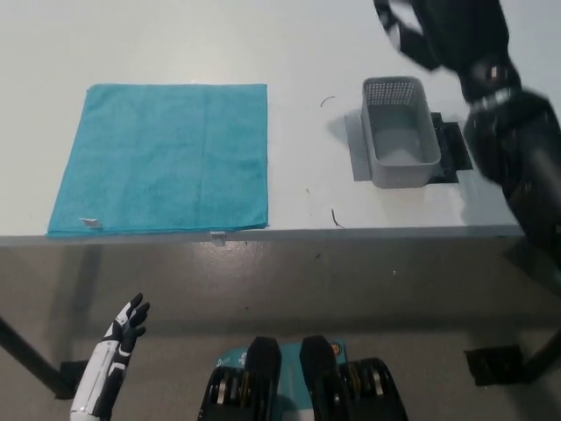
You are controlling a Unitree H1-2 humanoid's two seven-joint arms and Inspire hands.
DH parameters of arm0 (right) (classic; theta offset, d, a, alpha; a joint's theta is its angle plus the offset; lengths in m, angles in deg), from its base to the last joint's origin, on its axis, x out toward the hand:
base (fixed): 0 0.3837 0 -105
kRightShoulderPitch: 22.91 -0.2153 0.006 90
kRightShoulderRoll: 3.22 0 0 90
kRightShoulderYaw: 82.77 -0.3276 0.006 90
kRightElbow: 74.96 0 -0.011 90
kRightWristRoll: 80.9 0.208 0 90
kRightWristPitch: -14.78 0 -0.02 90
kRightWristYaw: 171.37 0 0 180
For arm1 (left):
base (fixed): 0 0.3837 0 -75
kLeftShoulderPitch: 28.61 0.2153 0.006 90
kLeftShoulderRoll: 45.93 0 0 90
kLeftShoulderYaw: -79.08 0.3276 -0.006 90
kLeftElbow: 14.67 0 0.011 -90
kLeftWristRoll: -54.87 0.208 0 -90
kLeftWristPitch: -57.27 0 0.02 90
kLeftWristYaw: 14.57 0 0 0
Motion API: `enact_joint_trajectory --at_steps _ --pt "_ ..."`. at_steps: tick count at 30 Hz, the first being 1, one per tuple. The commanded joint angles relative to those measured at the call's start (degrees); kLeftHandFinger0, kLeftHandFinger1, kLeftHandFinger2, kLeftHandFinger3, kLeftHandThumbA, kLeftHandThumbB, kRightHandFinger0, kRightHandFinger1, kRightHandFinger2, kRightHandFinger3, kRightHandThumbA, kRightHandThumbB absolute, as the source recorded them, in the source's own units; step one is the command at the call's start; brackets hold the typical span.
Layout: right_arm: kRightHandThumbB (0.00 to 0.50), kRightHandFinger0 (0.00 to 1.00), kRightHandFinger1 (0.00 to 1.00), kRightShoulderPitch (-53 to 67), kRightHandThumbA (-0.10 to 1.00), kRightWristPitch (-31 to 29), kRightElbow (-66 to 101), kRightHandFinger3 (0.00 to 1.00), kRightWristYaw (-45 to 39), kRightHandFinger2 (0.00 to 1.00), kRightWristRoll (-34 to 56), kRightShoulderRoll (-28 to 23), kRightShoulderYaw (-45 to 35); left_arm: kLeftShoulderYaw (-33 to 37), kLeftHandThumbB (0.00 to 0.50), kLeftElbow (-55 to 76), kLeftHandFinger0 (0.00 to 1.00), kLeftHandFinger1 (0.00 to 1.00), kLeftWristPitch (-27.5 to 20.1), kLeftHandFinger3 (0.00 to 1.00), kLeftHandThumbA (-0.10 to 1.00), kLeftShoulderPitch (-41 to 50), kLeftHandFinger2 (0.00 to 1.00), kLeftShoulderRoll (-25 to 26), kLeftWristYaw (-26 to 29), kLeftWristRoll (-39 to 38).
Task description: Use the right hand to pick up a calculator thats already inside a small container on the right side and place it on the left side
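Note:
The small grey container [400,133] stands on the right side of the white table [307,53] and shows nothing inside. My black right hand [451,31] is raised above and behind it at the picture's top right, blurred by motion. A dark, slim shape that I take for a finger [405,35] sticks out from this hand toward the left, and the fingers are closed on the calculator. My white left hand [123,338] rests low at the lower left, below the table's front edge, fingers apart and holding nothing.
A teal cloth [162,158] lies flat on the left half of the table. Under the container lie a grey mat [357,145] and a black mat [451,149]. The table's front edge [289,232] runs across the picture's middle.

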Motion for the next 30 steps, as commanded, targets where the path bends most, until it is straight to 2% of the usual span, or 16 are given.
enact_joint_trajectory --at_steps 1,4,6,10,11,15,16,19,21,23,24,25,26,28,29,30 --pt "0.31 0.0 0.17 -6.26 -0.1 -4.86 -2.59 0.14 4.27 0.61 3.33 1.66 -0.07 -0.18 0.0 1.64 1.0 1.0 -2.1 1.0 1.0 0.2 1.0 0.95 -0.19 0.45" --pt "0.28 0.0 0.14 -7.98 -0.1 -4.26 -4.94 0.19 2.74 0.57 2.61 2.72 1.08 -0.19 0.0 1.61 1.0 1.0 -2.46 1.0 1.0 0.16 1.0 1.05 -0.19 0.41" --pt "0.32 0.0 0.19 -9.38 -0.1 -3.39 -6.77 0.24 2.3 0.62 1.5 3.38 2.34 -0.16 0.0 1.96 1.0 1.0 -1.87 1.0 1.0 -0.02 1.0 1.11 -0.29 0.48" --pt "0.276 0.0 0.23 -11.32 -0.1 -2.16 -11.44 0.31 2.64 0.66 1.07 5.63 4.27 -0.03 0.0 2.23 1.0 1.0 -1.51 1.0 1.0 -0.1 1.0 1.19 -0.48 0.48" --pt "0.247 0.0 0.26 -12.59 -0.1 -2.6 -15.43 0.38 3.59 0.73 0.98 7.15 5.43 0.04 0.0 2.32 1.0 1.0 -1.44 1.0 1.0 -0.12 1.0 1.27 -0.52 0.64" --pt "0.26 0.0 0.38 -14.92 -0.1 -2.16 -22.22 0.5 3.98 0.8 1.27 10.06 7.87 0.17 0.0 2.43 1.0 1.0 -1.56 1.0 1.0 0.05 1.0 1.4 -0.99 -0.09" --pt "0.295 0.0 0.28 -16.13 -0.1 -0.78 -25.76 0.46 7.28 0.65 -0.46 11.38 9.74 0.22 0.0 2.2 1.0 1.0 -1.56 1.0 1.0 -0.13 1.0 1.38 -0.97 -0.02" --pt "0.273 0.0 0.14 -17.64 -0.1 0.06 -30.01 0.37 4.93 0.55 0.79 14.11 11.22 0.23 0.0 2.31 1.0 1.0 -1.18 1.0 1.0 -0.13 1.0 1.42 -1.01 0.28" --pt "0.254 0.0 0.13 -18.04 -0.1 0.82 -32.73 0.31 4.75 0.59 0.87 15.85 12.38 0.48 0.0 2.1 1.0 1.0 -1.48 1.0 1.0 0.19 1.0 1.23 -0.94 0.74" --pt "0.256 0.0 0.14 -18.1 -0.1 0.99 -34.49 0.34 3.14 0.61 2.16 17.93 12.49 0.57 0.0 2.1 1.0 1.0 -1.25 1.0 1.0 0.88 1.0 0.92 -1.29 -0.03" --pt "0.271 0.0 0.14 -18.17 -0.1 1.05 -34.78 0.28 3.27 0.61 2.08 18.29 12.72 0.55 0.004 2.06 1.0 1.0 -1.17 1.0 1.0 0.93 1.0 0.86 -1.31 -0.16" --pt "0.285 0.0 0.22 -18.57 -0.1 0.78 -35.98 0.26 3.89 0.69 2.12 19.61 13.09 0.54 0.009 2.1 1.0 1.0 -0.75 1.0 1.0 1.0 1.0 0.75 -1.41 -0.37" --pt "0.276 0.0 0.25 -18.69 -0.1 0.7 -37.02 0.3 4.42 0.72 2.21 20.89 13.51 0.57 0.002 2.28 1.0 1.0 -0.71 1.0 1.0 1.53 1.0 0.6 -1.38 -0.34" --pt "0.245 0.0 0.3 -19.12 -0.1 1.55 -38.55 0.52 3.25 0.76 1.94 23.08 14.52 0.65 0.0 2.32 1.0 1.0 -1.13 1.0 1.0 2.17 1.0 0.33 -1.36 -0.45" --pt "0.242 0.0 0.28 -19.34 -0.1 2.02 -39.06 0.54 2.6 0.73 1.92 23.9 14.83 0.67 0.0 2.21 1.0 1.0 -1.35 1.0 1.0 2.33 1.0 0.25 -1.29 -0.37" --pt "0.27 0.0 0.23 -19.54 -0.1 2.24 -39.58 0.48 2.15 0.67 2.1 25.11 15.05 0.71 0.0 1.89 1.0 1.0 -1.82 1.0 1.0 2.53 1.0 0.13 -0.94 0.18"
